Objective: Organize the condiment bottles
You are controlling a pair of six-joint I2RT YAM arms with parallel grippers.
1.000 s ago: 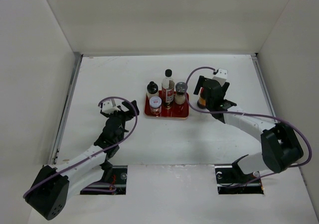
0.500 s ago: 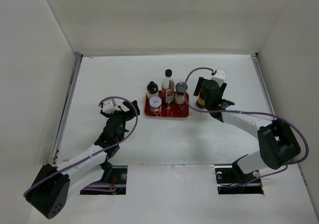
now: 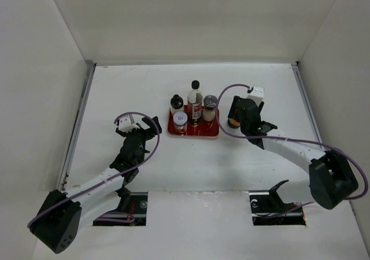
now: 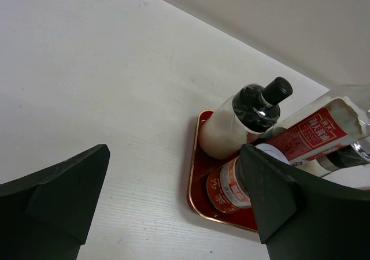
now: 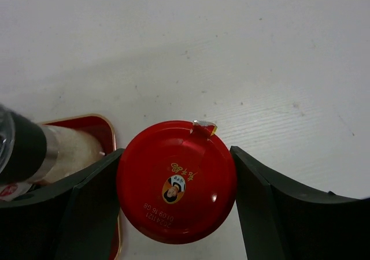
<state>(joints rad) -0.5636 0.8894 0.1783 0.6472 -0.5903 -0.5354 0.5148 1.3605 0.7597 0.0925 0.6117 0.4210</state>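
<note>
The red-capped bottle [image 5: 176,190] is standing upright on the counter [image 3: 191,167], just beside the right edge of the tray [image 3: 199,133] and not yet on it. The right pincer [image 5: 175,151] is reaching down over it, its fingers [image 5: 87,208] pressing against opposite sides of the red cap, so it is gripping the bottle.

The other four are already standing on the tray. The tall clear bottle [image 3: 195,101] is at the back, with the small white bottle [image 3: 176,104] to its left. The shaker [image 3: 209,107] is on the right, nearest the gripped bottle, and the white-lidded jar [image 3: 180,121] is at the front left. The left pincer [image 3: 149,125] is hovering off to the left of the tray, spread wide and holding nothing.

The step in hand looks like the pick-up of the last stray bottle. The next move probably calls for a lift high enough to clear the tray's rim, then a short shift left toward the free front-right part of the tray. The bottle then needs setting down upright — with care, since the shaker is standing close and a sideways nudge could tip it.
</note>
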